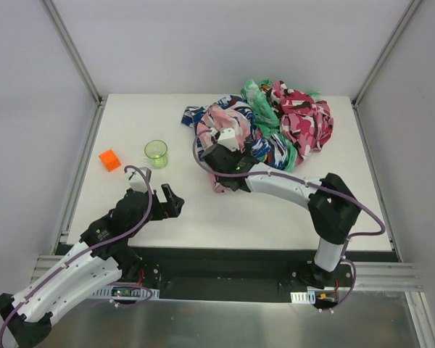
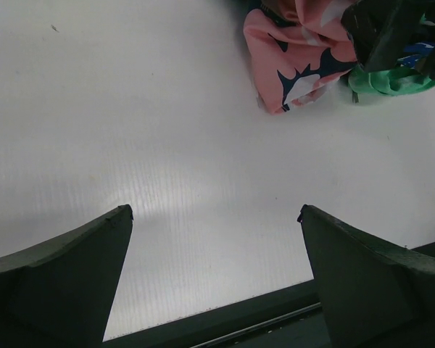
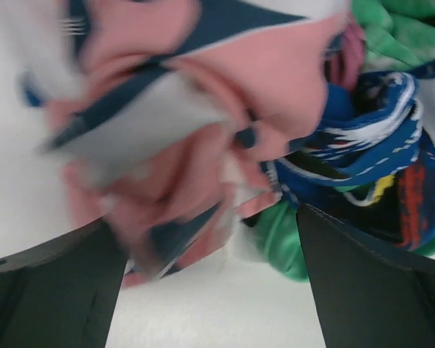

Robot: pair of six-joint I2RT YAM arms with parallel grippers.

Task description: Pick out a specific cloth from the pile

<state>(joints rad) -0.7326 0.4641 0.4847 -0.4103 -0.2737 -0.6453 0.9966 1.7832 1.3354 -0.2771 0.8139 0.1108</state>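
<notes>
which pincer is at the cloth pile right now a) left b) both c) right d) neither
c: the right pincer is open right over the pink patterned cloth at the near edge of the pile, while the left pincer is open above bare table.

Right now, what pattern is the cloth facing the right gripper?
Pink-white-navy patterned cloth, right wrist view.

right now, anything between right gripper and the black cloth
yes: the pink patterned cloth lies under the open right gripper, blue print cloth beside it; no black cloth shows in the pile, probably buried
</notes>
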